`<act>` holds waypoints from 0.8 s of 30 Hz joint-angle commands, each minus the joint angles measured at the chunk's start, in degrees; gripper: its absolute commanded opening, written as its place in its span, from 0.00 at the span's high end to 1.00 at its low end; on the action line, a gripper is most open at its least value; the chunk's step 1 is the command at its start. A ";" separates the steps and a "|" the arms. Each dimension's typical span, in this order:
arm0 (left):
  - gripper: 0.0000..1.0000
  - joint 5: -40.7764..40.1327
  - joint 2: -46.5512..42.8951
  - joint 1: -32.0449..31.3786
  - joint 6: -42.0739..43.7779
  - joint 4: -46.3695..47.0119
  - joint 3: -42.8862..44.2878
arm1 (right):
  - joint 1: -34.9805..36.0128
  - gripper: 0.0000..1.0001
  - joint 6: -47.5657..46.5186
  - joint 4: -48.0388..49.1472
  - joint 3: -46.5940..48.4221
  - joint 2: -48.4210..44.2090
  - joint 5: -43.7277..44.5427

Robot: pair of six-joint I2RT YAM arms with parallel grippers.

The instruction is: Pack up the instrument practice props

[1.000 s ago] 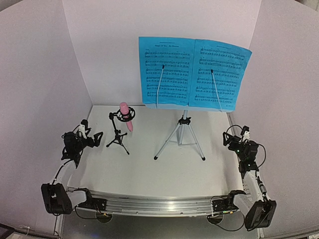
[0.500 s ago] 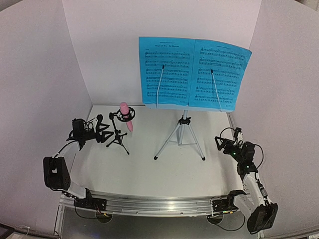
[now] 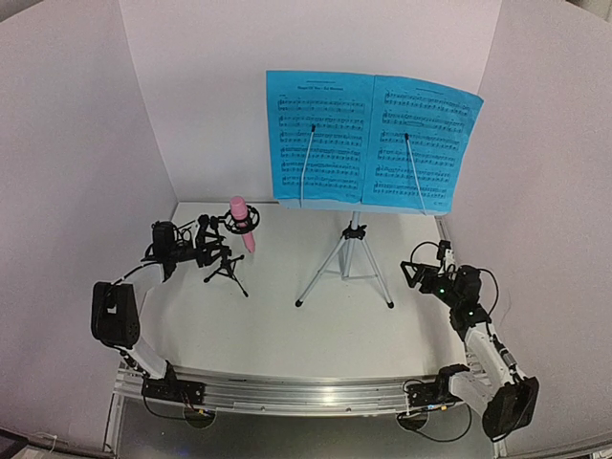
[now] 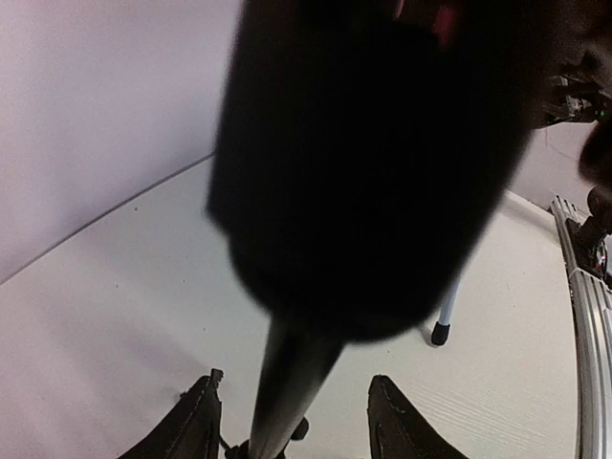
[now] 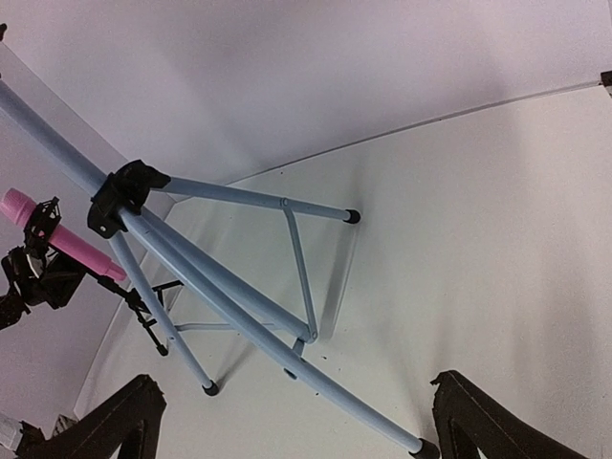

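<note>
**Step in hand** — taking hold of the small black mic stand (image 3: 227,260). Nothing is packed yet: every prop stands set up on the desk (image 3: 316,335).

**Location of props.** The mic stand is at the rear left of the desk. The pink microphone (image 3: 241,221) sits tilted in its ring mount. The music stand (image 3: 346,258) is on its silver tripod at rear centre, well apart from the mic stand. The blue sheet-music pages (image 3: 368,142) are spread open across its rest.

**Left jaws.** They are level with the upper stem of the mic stand, on its left side. In the left wrist view the stem runs up between the two fingers (image 4: 199,426), with desk visible on either side of it. The jaws stand part-way open, straddle the stem and grip nothing. The dark blurred mass filling the upper part of that view is probably the mount, but it is too close to tell.

**Right jaws.** Spread wide and empty, low over the desk, to the right of the tripod and apart from it. The right wrist view looks straight at the tripod legs.

**Next move (judgement).** The left jaws need to shut squarely on the stem, below the mount, before any lift. The stand looks light and top-heavy with the microphone aboard, so an off-centre pinch could tip it or shake the microphone loose. No container is in view, so the destination cannot be told.
</note>
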 commanded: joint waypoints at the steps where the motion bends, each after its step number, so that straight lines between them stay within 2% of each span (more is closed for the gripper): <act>1: 0.56 1.07 1.22 -1.16 -1.37 4.96 2.28 | 0.59 0.04 -0.49 0.05 2.35 0.59 0.54; 7: 0.76 0.27 1.69 -1.18 -2.61 5.60 2.52 | 0.78 0.04 -0.36 -0.05 2.62 0.62 0.72; 11: 1.00 -1.41 1.66 -1.26 -4.52 7.44 2.00 | 1.18 0.04 -0.26 -0.48 3.11 0.81 0.60; 19: 1.00 -1.24 -4.81 -1.75 -9.41 14.36 -3.99 | 6.81 0.07 0.87 -11.24 10.42 0.99 2.59; 22: 1.00 -2.88 -9.90 -2.82 -6.98 12.18 -7.34 | 10.90 0.07 2.98 -17.39 14.45 0.09 5.04; 24: 1.00 -4.66 -13.99 -4.38 -2.25 8.65 -10.85 | 14.19 0.07 4.97 -21.53 17.21 0.03 6.57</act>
